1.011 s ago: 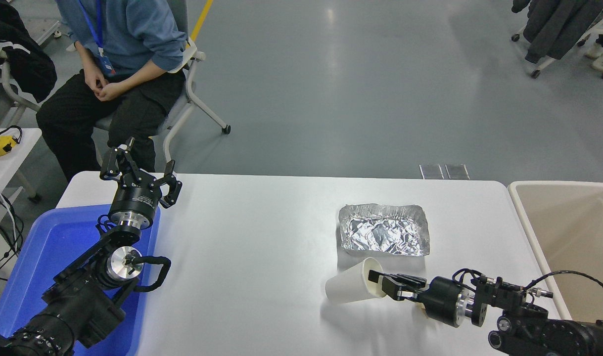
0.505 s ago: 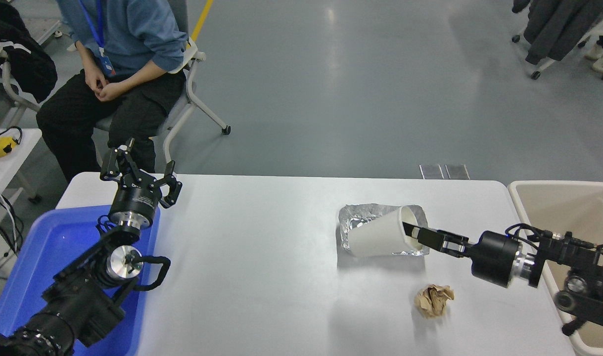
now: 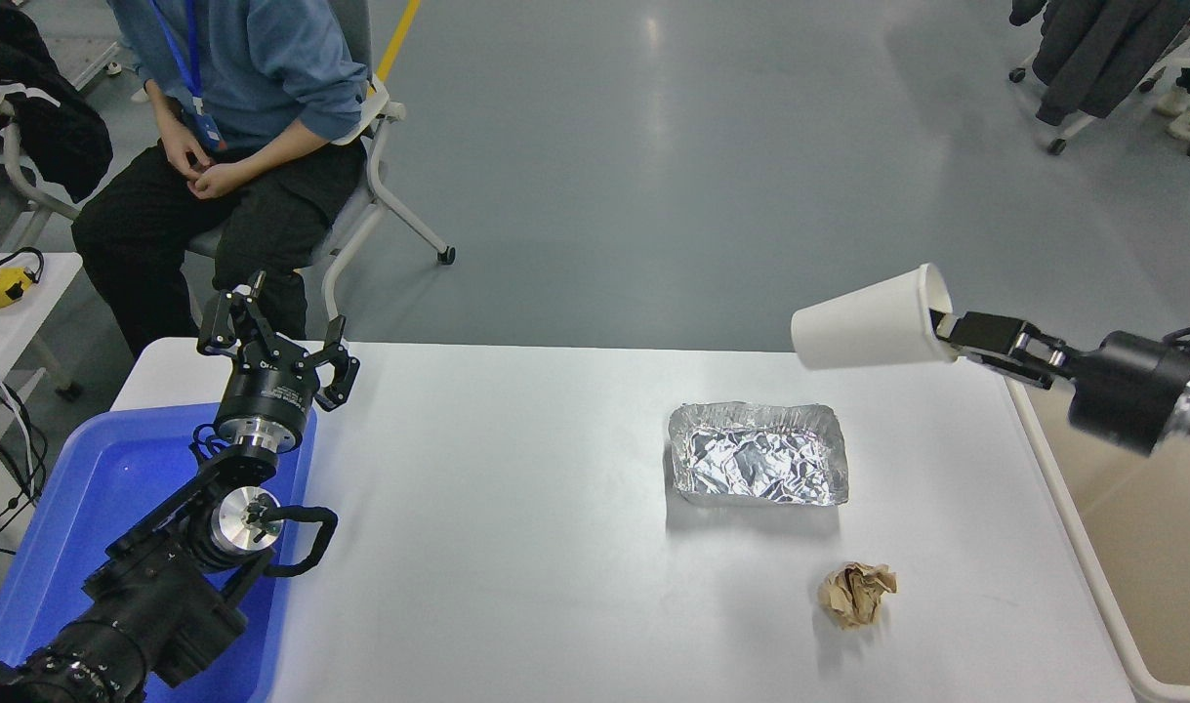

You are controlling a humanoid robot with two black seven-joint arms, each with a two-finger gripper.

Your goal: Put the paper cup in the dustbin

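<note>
The white paper cup (image 3: 863, 321) lies on its side in the air, high above the table's far right corner, its base pointing left. My right gripper (image 3: 946, 324) is shut on the cup's rim, one finger inside the mouth, reaching in from the right edge. The beige dustbin (image 3: 1131, 488) stands against the table's right side, below and right of the cup. My left gripper (image 3: 274, 337) is open and parked at the lower left over the table's far left corner.
A silver foil tray (image 3: 759, 455) sits right of the table's middle. A crumpled brown paper ball (image 3: 856, 593) lies in front of it. A blue plastic tray (image 3: 77, 508) is at the left edge. A person sits on a chair (image 3: 380, 156) beyond the far left.
My right gripper has lifted the cup from the table in front of the foil tray, up and to the right toward the dustbin. The brown paper ball came into view. The left arm stayed still.
</note>
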